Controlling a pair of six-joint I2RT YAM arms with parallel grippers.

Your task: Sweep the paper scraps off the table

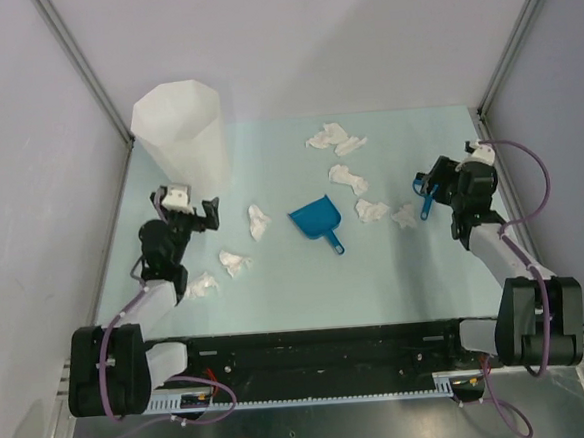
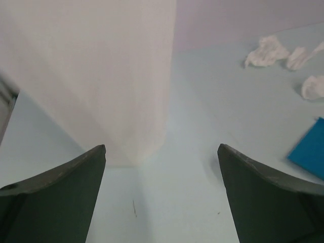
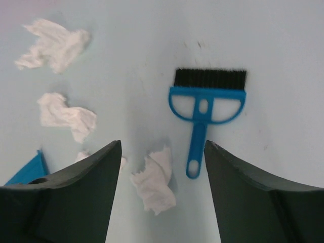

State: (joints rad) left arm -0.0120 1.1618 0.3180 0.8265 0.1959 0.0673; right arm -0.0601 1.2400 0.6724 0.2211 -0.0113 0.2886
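Several crumpled white paper scraps lie on the mint-green table (image 1: 396,272): a pair at the far middle (image 1: 328,136), others (image 1: 347,178) (image 1: 372,210) right of the blue dustpan (image 1: 315,220), and more (image 1: 235,263) on its left. My right gripper (image 1: 431,176) (image 3: 162,147) hangs open well above the table. One scrap (image 3: 154,185) lies beyond its fingers, untouched. The blue brush (image 3: 207,109) lies flat just ahead, its handle beside that scrap. My left gripper (image 1: 183,200) (image 2: 162,149) is open and empty, facing the white bin.
The tall white faceted bin (image 1: 179,132) (image 2: 101,76) stands at the far left, close in front of the left gripper. Grey walls enclose the table on three sides. The dustpan's corner (image 2: 309,152) shows to the left gripper's right.
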